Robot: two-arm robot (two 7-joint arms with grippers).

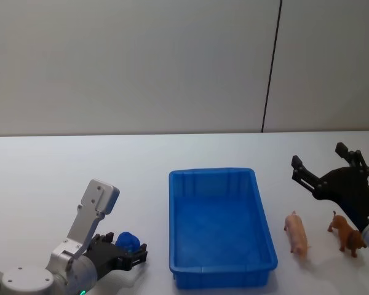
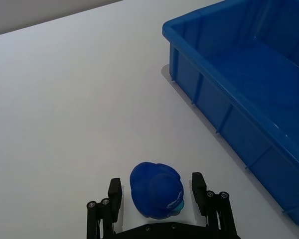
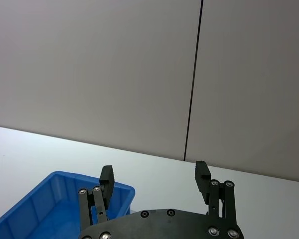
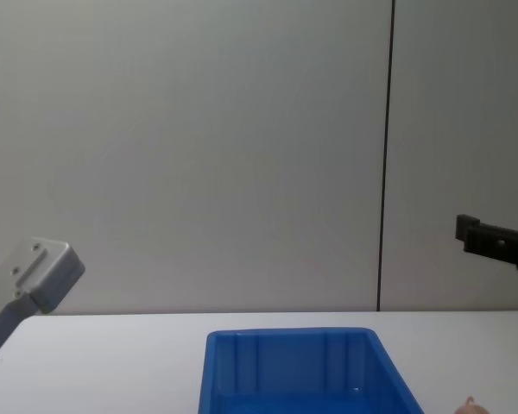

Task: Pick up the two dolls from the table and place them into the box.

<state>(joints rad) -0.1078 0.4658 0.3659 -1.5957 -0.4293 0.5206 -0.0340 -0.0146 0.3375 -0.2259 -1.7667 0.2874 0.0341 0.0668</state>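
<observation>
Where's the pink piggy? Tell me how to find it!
Find the big blue box in the middle of the white table. On the robot's right side of it, two little animal toys are on the table. The pink pig is the one nearer the box, pale peach-pink; the brown toy beside it is darker and farther out.

Brown toy animal (image 1: 347,235): four-legged, upright, near right edge of table (image 1: 61,166), toward near corner. Grey wall (image 1: 123,61) behind far edge; dark vertical seam (image 1: 271,67) right of centre.
</observation>
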